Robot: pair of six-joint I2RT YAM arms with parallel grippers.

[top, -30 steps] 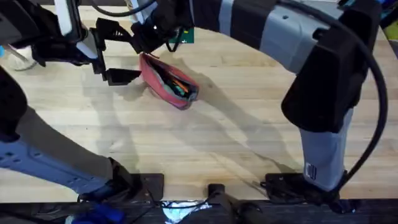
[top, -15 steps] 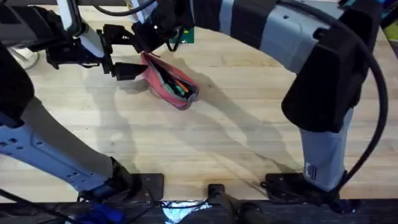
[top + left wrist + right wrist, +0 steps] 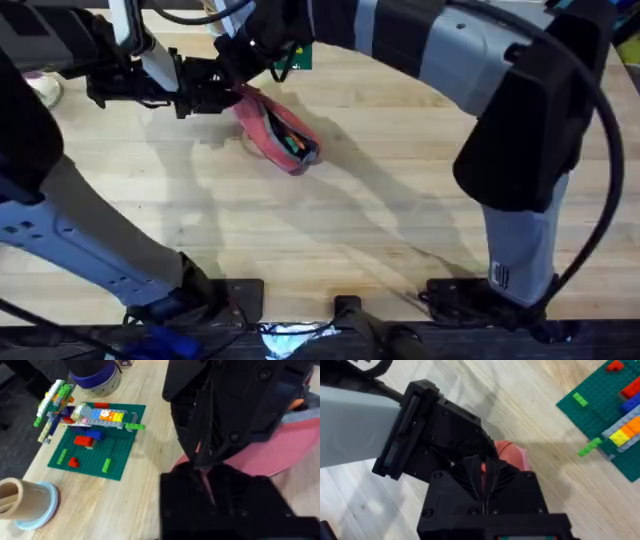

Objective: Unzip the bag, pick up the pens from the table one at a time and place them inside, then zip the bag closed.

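The pink bag (image 3: pixel 272 128) lies on the table (image 3: pixel 380 220) at the back left, its top gaping. An orange pen (image 3: pixel 291 141) shows inside the opening, with something dark beside it. My left gripper (image 3: pixel 220 95) is at the bag's left end, shut on the fabric; a pink sliver shows between its fingers (image 3: pixel 205 489), and the rest of the bag (image 3: pixel 280 450) lies beyond. My right gripper (image 3: pixel 238 70) reaches over from the back and is shut on the same end, with pink pinched at its tips (image 3: pixel 482 471) and more of the bag (image 3: pixel 514 455) past them.
A green brick baseplate (image 3: pixel 300 57) with coloured bricks (image 3: pixel 95 442) lies just behind the bag. A cardboard roll on a pale disc (image 3: pixel 25 502) stands at the back, left of the baseplate. The right arm's bulk (image 3: pixel 520 130) arches over the table's right half.
My left gripper moved right from an open stance beside the bag and shut on the bag's left end. The bag's opening looks narrower. The right gripper stayed put.
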